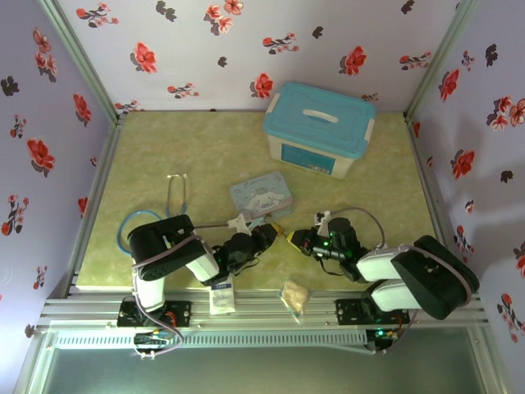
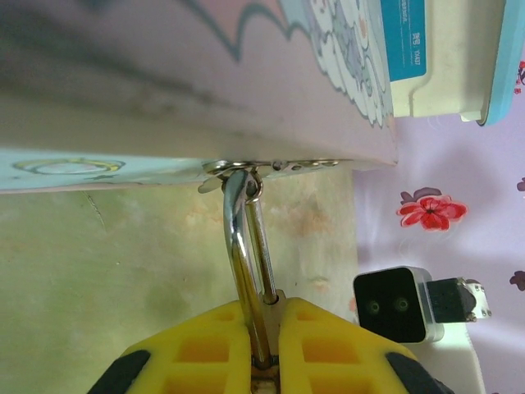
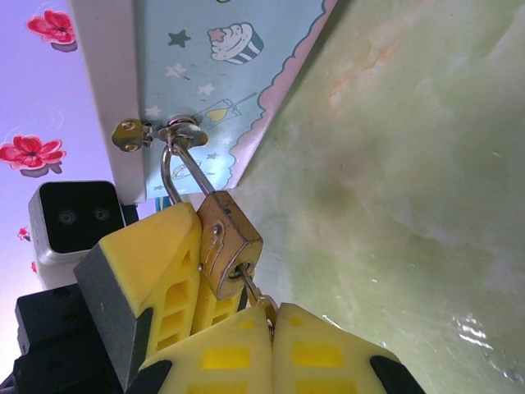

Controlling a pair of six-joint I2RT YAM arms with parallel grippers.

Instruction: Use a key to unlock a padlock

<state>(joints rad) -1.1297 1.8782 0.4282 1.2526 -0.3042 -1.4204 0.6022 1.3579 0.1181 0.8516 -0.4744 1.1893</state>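
The small brass padlock [image 3: 225, 238] hangs by its silvery shackle [image 2: 238, 238] from the hasp [image 3: 176, 131] of the pale-blue cartoon tin [image 1: 262, 197]. My left gripper [image 2: 264, 328] is shut on the padlock's body, one yellow finger [image 3: 156, 271] pressed against its side. The thin key [image 3: 253, 289] has its blade in the keyhole at the padlock's bottom. My right gripper [image 3: 271, 318] is shut on the key's head. From above, the left gripper [image 1: 267, 235] and right gripper [image 1: 294, 239] meet tip to tip just in front of the tin.
A white box with a blue lid [image 1: 320, 127] stands at the back right. A blue-tubed stethoscope [image 1: 172, 197] lies at the left. A tan lumpy packet [image 1: 295, 295] and a white packet [image 1: 221, 297] sit at the near edge. Flowered walls enclose the table.
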